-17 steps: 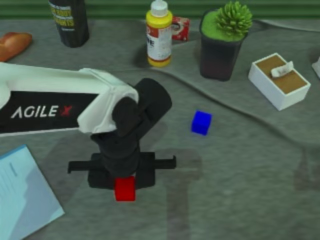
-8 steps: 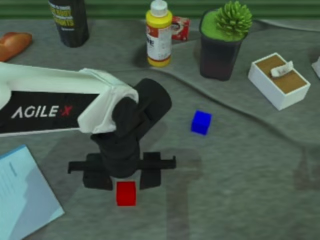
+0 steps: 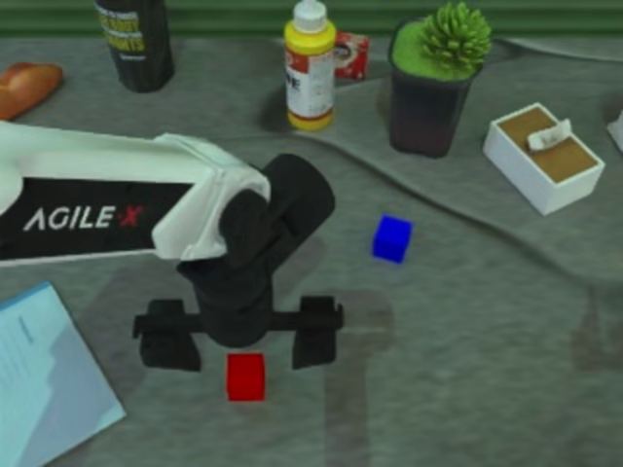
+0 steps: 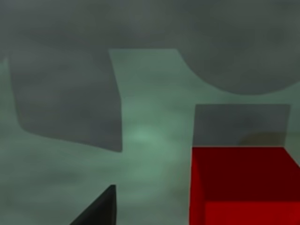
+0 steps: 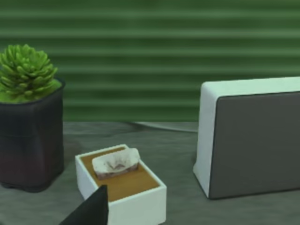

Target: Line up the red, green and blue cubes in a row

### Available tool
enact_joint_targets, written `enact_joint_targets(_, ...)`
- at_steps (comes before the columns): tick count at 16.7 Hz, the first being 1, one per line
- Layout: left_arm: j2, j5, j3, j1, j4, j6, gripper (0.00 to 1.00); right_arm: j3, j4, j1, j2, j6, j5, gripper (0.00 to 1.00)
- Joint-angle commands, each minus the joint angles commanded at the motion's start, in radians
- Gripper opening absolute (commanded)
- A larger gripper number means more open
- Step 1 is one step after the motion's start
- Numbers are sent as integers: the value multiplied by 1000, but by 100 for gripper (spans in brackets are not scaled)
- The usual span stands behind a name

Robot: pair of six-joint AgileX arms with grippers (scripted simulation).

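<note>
left gripper (image 3: 238, 336): fingers spread wide, holding nothing, hovering over the near-left part of the grey table (image 3: 467, 370); one black finger (image 3: 167, 336) at left, the other at right, neither touching anything. red cube (image 3: 245, 377): flat on the table just in front of the gap between the fingers, apart from both; in the left wrist view, red cube (image 4: 243, 185) close up with one dark fingertip (image 4: 98, 208) well to its side. blue cube (image 3: 392, 238): on the table near the middle, well apart from the red cube and from the gripper. green cube: not visible in any view. right gripper: absent from the top view; only one dark fingertip (image 5: 91, 208) in the right wrist view, spread not readable. other items along the far side: yellow bottle (image 3: 310, 68), dark canister (image 3: 134, 39), potted succulent (image 3: 436, 78), white box with brown top (image 3: 543, 156) at right, bread roll (image 3: 27, 86) at far left. pale blue booklet (image 3: 44, 375) at the near-left corner. white and grey panel (image 5: 251, 140) beside the box in the right wrist view.
</note>
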State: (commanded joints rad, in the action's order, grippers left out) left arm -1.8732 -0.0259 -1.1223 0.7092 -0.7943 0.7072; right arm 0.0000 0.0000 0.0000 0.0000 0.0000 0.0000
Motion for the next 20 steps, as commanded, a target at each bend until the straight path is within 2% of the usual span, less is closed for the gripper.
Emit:
enact_joint_targets(5, 6, 0, -14, 0, -17, 1, 100, 0, 0, 0, 0, 0, 0, 100)
enact_joint_targets(12, 98, -1, -157, -12, -259, 10, 100, 0, 0, 0, 0, 0, 0, 100)
enact_joint_targets(17, 100, -1, -164, -9, -268, 8, 100, 0, 0, 0, 0, 0, 0, 100)
enact_joint_targets(20, 37, 2, -232, -43, -298, -21, 100, 0, 0, 0, 0, 0, 0, 100)
